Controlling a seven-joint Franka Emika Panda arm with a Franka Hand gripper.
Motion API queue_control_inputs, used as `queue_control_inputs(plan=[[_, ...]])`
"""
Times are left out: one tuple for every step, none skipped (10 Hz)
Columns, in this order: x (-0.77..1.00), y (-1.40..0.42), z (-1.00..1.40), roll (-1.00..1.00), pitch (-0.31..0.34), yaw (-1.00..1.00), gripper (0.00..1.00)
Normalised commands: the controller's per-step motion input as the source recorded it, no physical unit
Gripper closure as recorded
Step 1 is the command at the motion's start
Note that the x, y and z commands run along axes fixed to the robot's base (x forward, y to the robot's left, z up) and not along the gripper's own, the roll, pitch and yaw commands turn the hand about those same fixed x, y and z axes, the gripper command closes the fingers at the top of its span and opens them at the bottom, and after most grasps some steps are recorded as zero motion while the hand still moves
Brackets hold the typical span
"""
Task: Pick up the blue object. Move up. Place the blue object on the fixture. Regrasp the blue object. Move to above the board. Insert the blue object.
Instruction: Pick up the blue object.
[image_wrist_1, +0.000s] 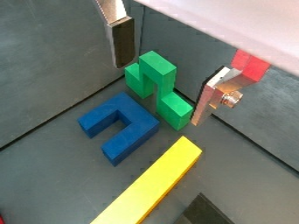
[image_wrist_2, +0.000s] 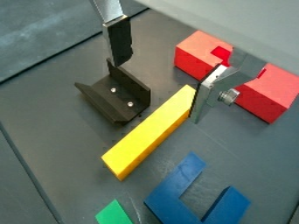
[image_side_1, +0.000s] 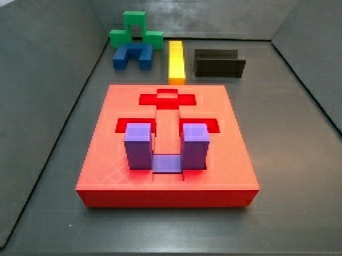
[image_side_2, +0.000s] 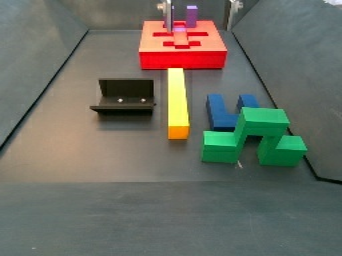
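A lab test cell: bare grey walled worktop (image_side_2: 80, 200), bolted black fixture (image_side_2: 130, 97), coloured blocks, red board (image_side_1: 167, 150).

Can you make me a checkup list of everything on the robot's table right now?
Surface: dark grey floor, pieces spread out.
Job's things: blue object lies on the floor beside the green block; fixture has nothing on it; board holds a purple block.
Clutter: green block, yellow bar.
Grippers: gripper above the floor, jaws open, holding nothing.
Cables: nothing seen.
Surroundings: grey walls.
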Motion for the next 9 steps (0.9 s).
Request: queue_control_inputs(plan=[[0.00, -0.16, -0.49, -0.11, -0.209, 0.00, 0.00], [0.00, -0.15, -0.61, -0.11, -0.260, 0.00, 0.00], [0.00, -0.14, -0.63, -0.10, -0.270, 0.00, 0.00], [0.00, -0.13, -0.64, -0.09, -0.267, 0.00, 0.00], [-0.01, -0.08, -0.61, -0.11, -0.274, 0.00, 0.00], [-0.01, -0.07, -0.59, -0.12, -0.279, 0.00, 0.00], [0.00, -0.06, -0.56, -0.13, -0.283, 0.00, 0.00], [-0.01, -0.04, -0.56, -0.13, -0.279, 0.00, 0.00], [-0.03, -0.01, -0.58, -0.14, -0.256, 0.00, 0.00]])
